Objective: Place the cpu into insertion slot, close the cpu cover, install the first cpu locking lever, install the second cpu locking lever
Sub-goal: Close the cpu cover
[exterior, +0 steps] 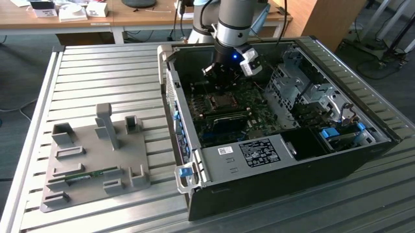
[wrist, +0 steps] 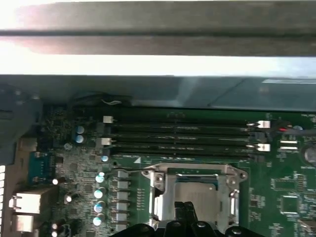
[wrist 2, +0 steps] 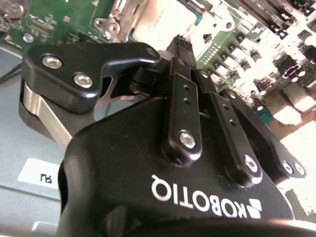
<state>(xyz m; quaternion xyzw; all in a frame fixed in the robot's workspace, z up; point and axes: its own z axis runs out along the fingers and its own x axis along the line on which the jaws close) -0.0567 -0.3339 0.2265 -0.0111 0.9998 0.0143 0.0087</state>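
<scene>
The arm reaches down into the open computer case (exterior: 259,189), and the gripper (exterior: 222,74) hangs right above the insertion slot (exterior: 220,100). In the first wrist view the two black fingertips (wrist: 178,212) poke in at one edge of the slot. They are pressed side by side with no gap to speak of, and nothing is seen between them. The second wrist view agrees: the fingers (wrist 2: 181,64) run together to one narrow tip just over the slot.

And the cpu (wrist: 195,193) is in the slot, its pale silver-grey face sitting square inside the metal rim. The cpu cover (wrist: 233,197) lies down around it, its silver frame bordering the chip and the face showing through the cut-out centre. A thin metal lever (wrist: 129,171) sticks out from one corner of the slot; whether it is latched cannot be told.

Beside the slot, on the side away from the fingertips, long black memory slots (wrist: 182,136) run parallel to its edge. Green circuit board (wrist: 281,197) surrounds the slot on every side. Well apart from the slot, outside the case, a grey fixture plate (exterior: 84,187) rests on the slatted metal table (exterior: 97,73). A slim green memory stick (exterior: 84,177) lies in one of the plate's holders.
</scene>
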